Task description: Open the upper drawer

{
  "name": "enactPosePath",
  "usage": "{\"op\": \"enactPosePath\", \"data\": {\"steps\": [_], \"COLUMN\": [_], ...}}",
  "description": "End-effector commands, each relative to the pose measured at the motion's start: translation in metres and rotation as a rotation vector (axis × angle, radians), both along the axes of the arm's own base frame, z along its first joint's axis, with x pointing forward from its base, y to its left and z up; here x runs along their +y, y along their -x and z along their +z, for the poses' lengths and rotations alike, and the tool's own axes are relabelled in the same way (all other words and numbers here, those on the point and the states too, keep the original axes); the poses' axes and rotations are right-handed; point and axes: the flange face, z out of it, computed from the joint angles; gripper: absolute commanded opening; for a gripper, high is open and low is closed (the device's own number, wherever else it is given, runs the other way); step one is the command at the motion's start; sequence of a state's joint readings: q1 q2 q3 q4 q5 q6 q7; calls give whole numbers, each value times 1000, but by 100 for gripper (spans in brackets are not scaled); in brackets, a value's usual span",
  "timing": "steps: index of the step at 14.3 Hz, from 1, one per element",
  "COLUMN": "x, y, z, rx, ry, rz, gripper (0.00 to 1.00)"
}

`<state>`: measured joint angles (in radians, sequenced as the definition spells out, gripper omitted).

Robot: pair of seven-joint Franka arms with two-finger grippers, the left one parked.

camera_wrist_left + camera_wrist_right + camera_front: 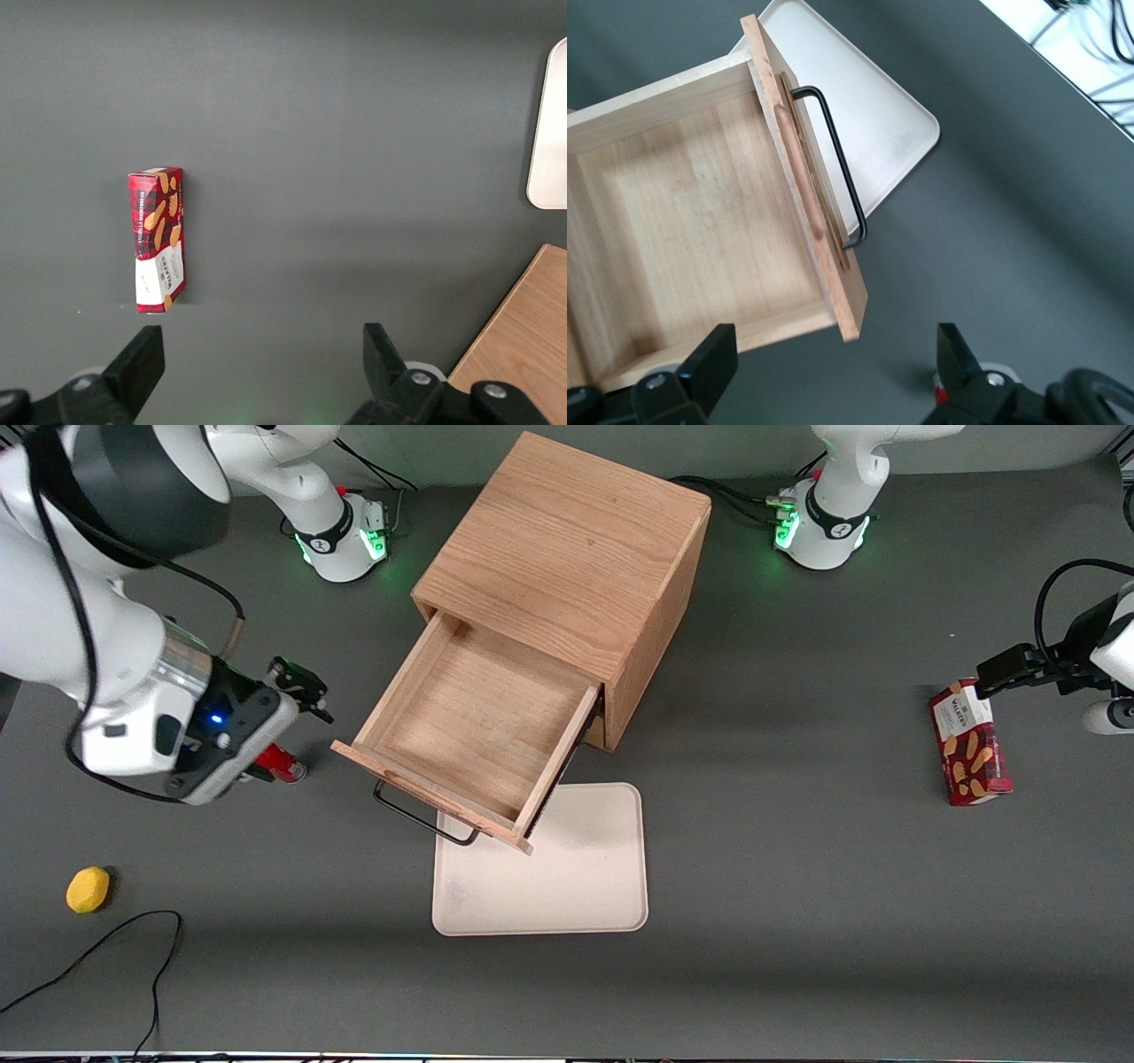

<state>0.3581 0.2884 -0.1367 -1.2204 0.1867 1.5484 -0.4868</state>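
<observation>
The upper drawer stands pulled far out of the oak cabinet; its shallow wooden box is empty. Its thin black wire handle hangs on the drawer front, above the edge of a tray. My gripper is open and holds nothing. It hovers over the table beside the drawer front's corner, toward the working arm's end, apart from the handle.
A cream tray lies on the table, partly under the open drawer. A small red can sits below my gripper. A yellow ball and a black cable lie nearer the front camera. A red biscuit box lies toward the parked arm's end.
</observation>
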Motion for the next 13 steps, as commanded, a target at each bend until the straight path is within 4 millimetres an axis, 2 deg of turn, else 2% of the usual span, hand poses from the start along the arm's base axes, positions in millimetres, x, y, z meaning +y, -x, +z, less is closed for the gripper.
{"op": "enactPosePath", "data": {"steps": [1, 7, 10, 13], "x": [-32, -98, -133, -142], "y": [24, 42, 52, 56], "z": [16, 41, 30, 33], "rx": [8, -21, 10, 4], "ry": [-12, -3, -3, 20], "rz": [-77, -183, -240, -253], "gripper": [100, 100, 100, 100]}}
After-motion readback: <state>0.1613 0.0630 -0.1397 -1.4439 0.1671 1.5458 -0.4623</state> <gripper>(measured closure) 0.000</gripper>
